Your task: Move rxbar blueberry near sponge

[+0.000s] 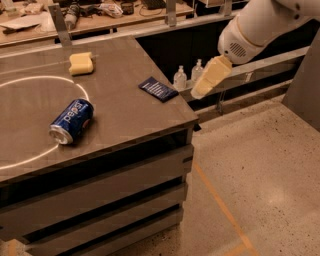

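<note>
The rxbar blueberry [157, 89] is a flat dark navy wrapper lying near the right edge of the table top [120, 115]. The sponge [81, 63] is a pale yellow block at the table's far side, left of the bar and well apart from it. My gripper [200, 92] hangs from the white arm at the upper right. It is off the table's right edge, a short way right of the bar and above the table level. It holds nothing.
A blue Pepsi can [72, 120] lies on its side left of centre, on a white circle line. Two small clear bottles [180, 78] stand on a shelf behind the table's right edge. A cluttered bench [75, 15] runs along the back. Speckled floor lies right.
</note>
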Motion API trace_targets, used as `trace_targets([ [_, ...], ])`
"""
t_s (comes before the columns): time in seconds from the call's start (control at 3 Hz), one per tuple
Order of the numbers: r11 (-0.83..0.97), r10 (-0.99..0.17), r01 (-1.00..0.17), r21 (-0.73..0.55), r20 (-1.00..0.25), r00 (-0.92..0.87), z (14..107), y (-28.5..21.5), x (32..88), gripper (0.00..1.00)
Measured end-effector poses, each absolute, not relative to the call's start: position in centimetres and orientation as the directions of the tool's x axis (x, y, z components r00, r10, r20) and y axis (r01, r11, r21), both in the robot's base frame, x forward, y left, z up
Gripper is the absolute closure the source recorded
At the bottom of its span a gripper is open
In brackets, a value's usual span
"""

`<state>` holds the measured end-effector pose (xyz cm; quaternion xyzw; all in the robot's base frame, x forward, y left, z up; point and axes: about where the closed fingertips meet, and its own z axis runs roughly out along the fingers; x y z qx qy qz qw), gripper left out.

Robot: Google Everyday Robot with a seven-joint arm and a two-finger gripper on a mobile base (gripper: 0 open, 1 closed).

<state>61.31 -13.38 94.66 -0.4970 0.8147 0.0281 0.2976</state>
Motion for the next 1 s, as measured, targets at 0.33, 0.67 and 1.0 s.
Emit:
trace_targets([
  [0.33,0.558,-0.741,-0.806,-0.197,-0.556,-0.377,92.6,-11.5,64.9,0.0],
  [0.67,0.561,-0.725,-0.809,-0.177,-0.576,-0.377,90.9,-8.6,67.4,0.0],
  [1.0,0.554,-0.728,-0.813,-0.179,-0.578,-0.369,89.3,-6.0,68.9,0.0],
])
